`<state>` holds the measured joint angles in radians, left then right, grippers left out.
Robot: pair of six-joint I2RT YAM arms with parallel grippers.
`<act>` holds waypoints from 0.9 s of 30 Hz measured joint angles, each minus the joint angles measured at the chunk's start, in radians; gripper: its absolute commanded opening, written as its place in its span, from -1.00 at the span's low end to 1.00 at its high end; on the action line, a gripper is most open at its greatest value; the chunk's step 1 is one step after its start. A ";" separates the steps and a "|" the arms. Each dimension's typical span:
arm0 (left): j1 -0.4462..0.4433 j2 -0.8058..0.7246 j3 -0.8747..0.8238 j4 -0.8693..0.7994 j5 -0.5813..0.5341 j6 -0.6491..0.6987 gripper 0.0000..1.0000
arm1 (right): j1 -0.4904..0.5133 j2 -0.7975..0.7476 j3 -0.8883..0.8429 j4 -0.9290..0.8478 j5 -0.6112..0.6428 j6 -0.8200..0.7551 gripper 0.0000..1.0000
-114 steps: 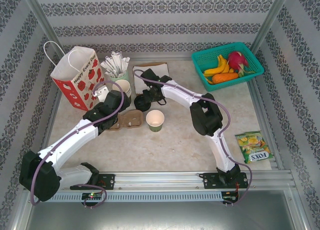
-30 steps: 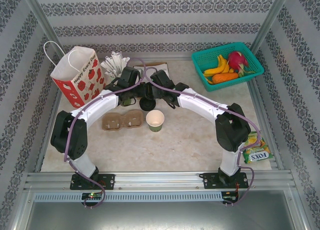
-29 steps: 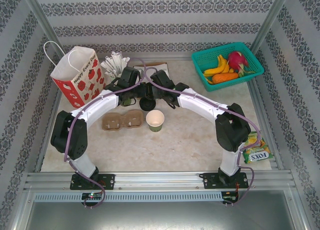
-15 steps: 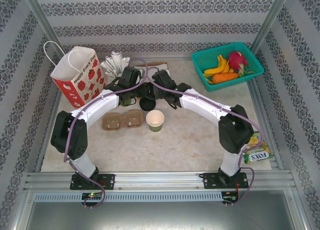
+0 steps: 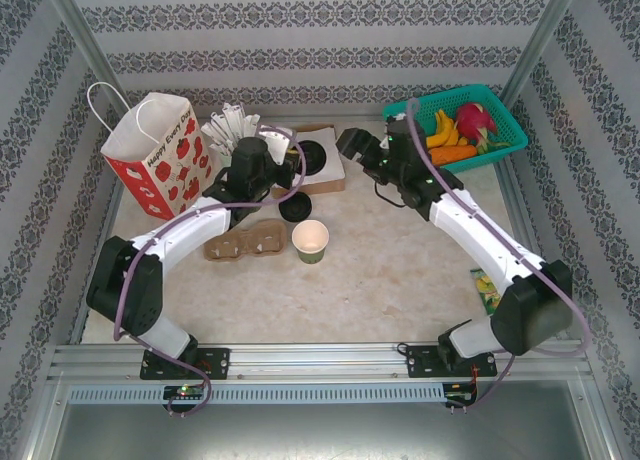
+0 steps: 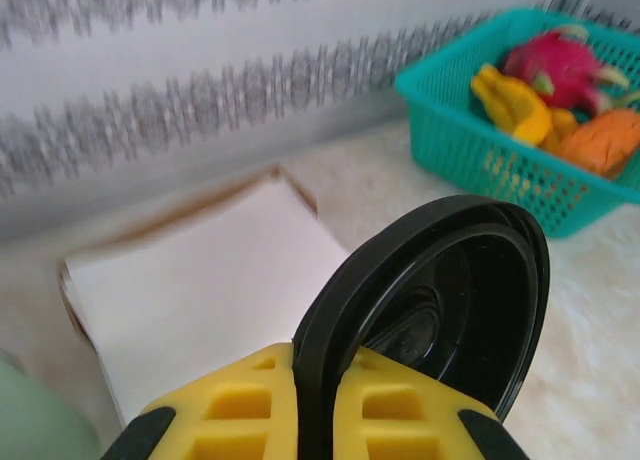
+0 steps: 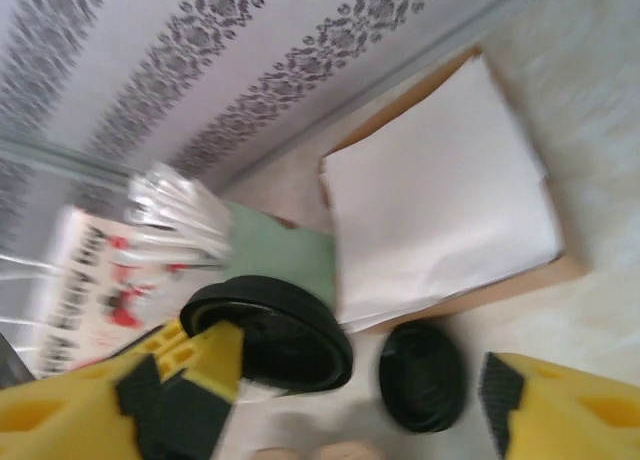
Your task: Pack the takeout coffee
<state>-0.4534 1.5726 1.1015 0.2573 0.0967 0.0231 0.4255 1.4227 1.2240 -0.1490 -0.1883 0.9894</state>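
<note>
Packing is barely under way. The takeout coffee cup [image 5: 311,240] stands upright and lidless near the table's middle, its cream inside showing, with nothing gripping it. Its likely cover, a black lid [image 6: 440,280], is pinched by the rim in the left gripper [image 6: 315,375], whose yellow fingers [image 6: 250,400] are squeezed narrow on it. It is held in the air at 12 o'clock from the cup, over the white paper sheet [image 6: 200,270]. A second lid [image 5: 293,210] lies flat on the table at 11 o'clock, just beside the cup. The right gripper [image 7: 355,385] hangs spread wide and empty at 1 o'clock. The cardboard carrier [image 5: 245,243] lies at 9 o'clock with both holes vacant; the flowered bag [image 5: 150,160] stands at 10 o'clock, its inside hidden. Left, by my reading: capping the cup, then loading it.
</note>
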 measured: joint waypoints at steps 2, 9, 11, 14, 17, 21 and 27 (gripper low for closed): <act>-0.006 0.001 -0.038 0.140 -0.007 0.120 -1.00 | -0.026 -0.020 -0.037 0.052 -0.080 0.098 0.96; -0.032 0.039 -0.041 0.440 -0.034 0.500 -1.00 | -0.063 -0.064 -0.064 0.191 -0.226 0.374 0.96; -0.045 0.060 -0.041 0.536 -0.049 0.605 -1.00 | -0.064 -0.080 -0.095 0.277 -0.248 0.462 0.94; -0.063 0.088 -0.039 0.658 -0.057 0.735 -1.00 | -0.063 -0.080 -0.133 0.397 -0.274 0.573 0.91; -0.070 0.100 -0.037 0.738 -0.062 0.827 -1.00 | -0.060 -0.061 -0.148 0.489 -0.287 0.661 0.89; -0.071 0.100 -0.040 0.837 -0.049 0.922 -1.00 | -0.047 -0.021 -0.148 0.600 -0.298 0.740 0.86; -0.071 0.100 -0.069 0.964 -0.009 1.027 -1.00 | -0.034 0.042 -0.144 0.740 -0.300 0.820 0.83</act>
<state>-0.5247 1.6722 1.0321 1.2217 0.0875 1.0504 0.3920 1.4643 1.0801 0.5911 -0.4881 1.8091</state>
